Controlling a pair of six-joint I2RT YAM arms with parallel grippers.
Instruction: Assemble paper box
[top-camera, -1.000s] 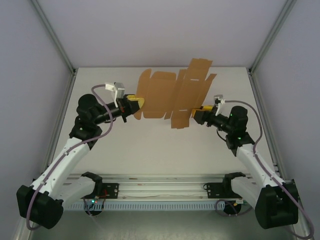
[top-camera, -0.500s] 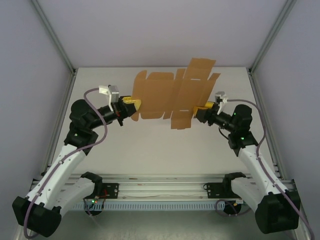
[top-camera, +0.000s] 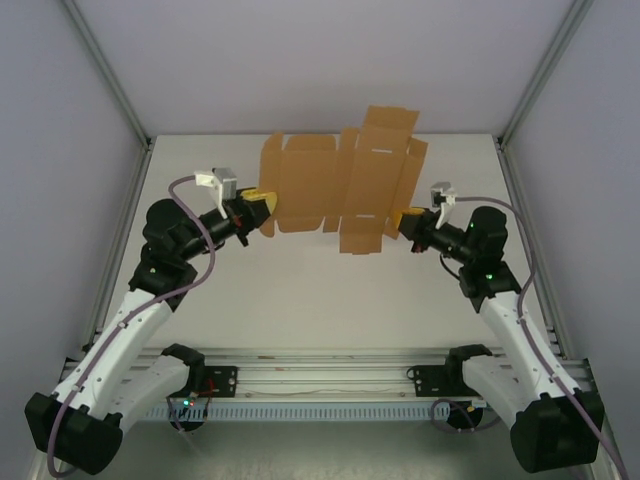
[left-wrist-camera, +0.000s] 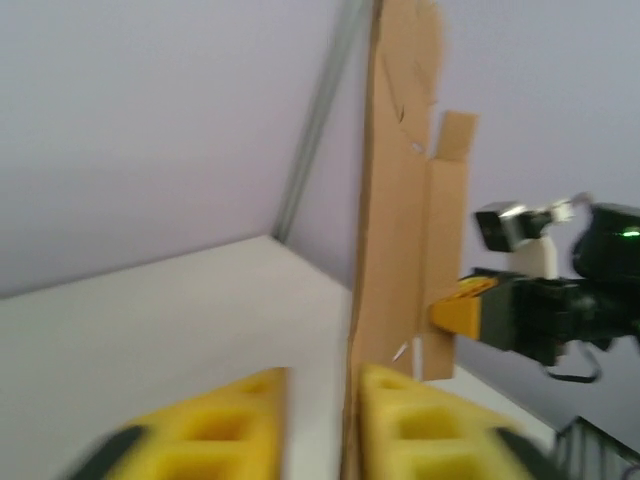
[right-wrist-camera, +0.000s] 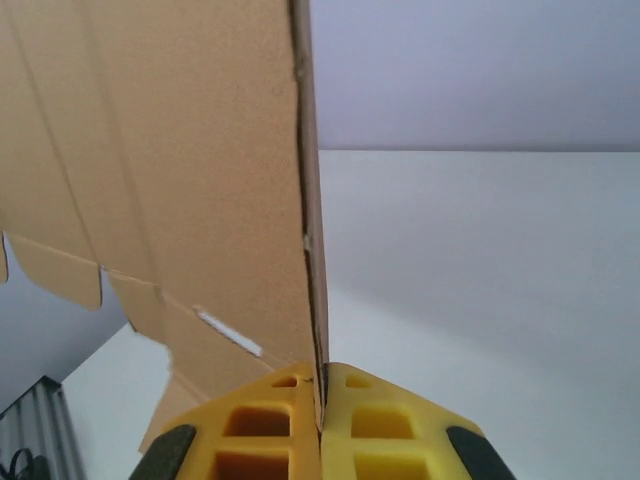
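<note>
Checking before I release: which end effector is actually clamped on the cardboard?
The right end effector, both fingers pressed shut on the cardboard edge. The left end effector stands open, with the cardboard against just one finger.

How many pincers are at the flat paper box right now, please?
2. The left pincer is open around the left edge of the paper box; the right pincer is shut on its right edge.
</note>
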